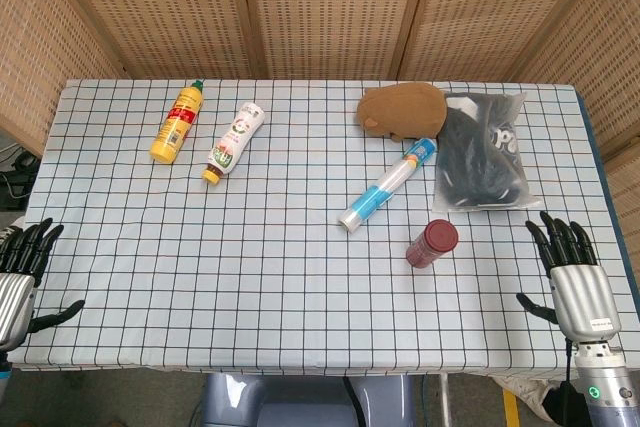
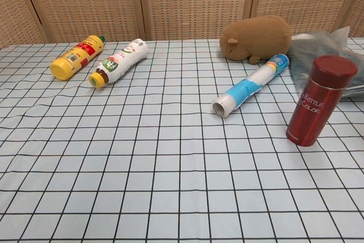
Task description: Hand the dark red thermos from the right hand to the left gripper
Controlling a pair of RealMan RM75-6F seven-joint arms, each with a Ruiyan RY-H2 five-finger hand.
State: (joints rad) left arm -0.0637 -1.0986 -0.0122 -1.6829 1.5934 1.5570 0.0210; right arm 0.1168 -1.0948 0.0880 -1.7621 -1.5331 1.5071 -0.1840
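The dark red thermos (image 1: 432, 242) stands upright on the checked tablecloth, right of the middle and near the front; in the chest view the thermos (image 2: 319, 101) shows white lettering on its side. My right hand (image 1: 572, 272) hovers at the table's right front corner, fingers spread, holding nothing, a good hand's width right of the thermos. My left hand (image 1: 22, 267) is at the left front edge, also spread and holding nothing. Neither hand appears in the chest view.
A blue-and-white roll (image 1: 388, 185) lies just behind and left of the thermos. Behind it sit a brown plush animal (image 1: 402, 109) and a clear bag of dark items (image 1: 482, 152). A yellow bottle (image 1: 177, 122) and a white bottle (image 1: 233, 141) lie at the back left.
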